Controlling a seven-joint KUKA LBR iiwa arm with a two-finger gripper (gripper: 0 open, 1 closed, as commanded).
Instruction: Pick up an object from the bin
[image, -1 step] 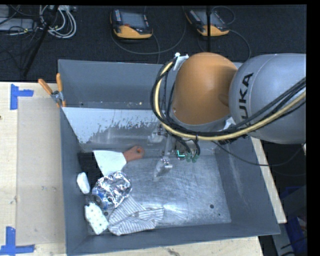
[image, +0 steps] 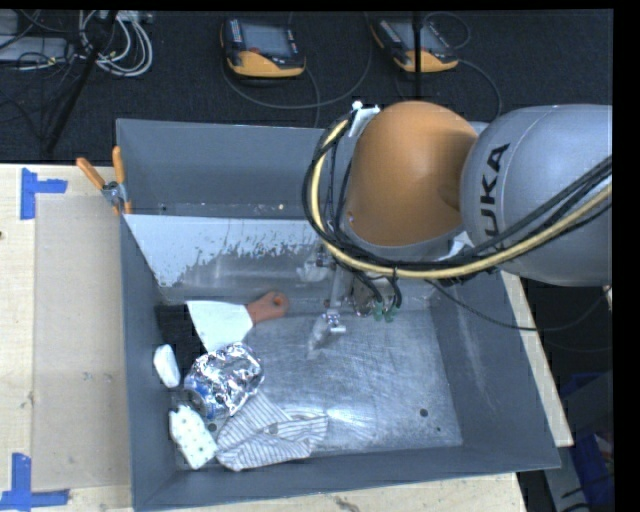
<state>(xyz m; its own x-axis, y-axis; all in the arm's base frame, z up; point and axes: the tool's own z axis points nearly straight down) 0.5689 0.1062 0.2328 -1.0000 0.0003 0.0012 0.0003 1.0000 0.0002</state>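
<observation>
The grey bin (image: 480, 400) is entered from the right by the arm (image: 540, 200), and the gripper (image: 325, 335) is held low over the bare middle floor; whether it is clenched or released cannot be made out. In the view's lower left a striped cloth (image: 270, 432), crumpled foil (image: 225, 378) and a white sheet (image: 220, 322) are heaped, and a small brown piece (image: 268, 303) is seen just left of the gripper

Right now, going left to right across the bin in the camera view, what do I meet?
Small white piece → crumpled foil → brown piece → gripper.
</observation>
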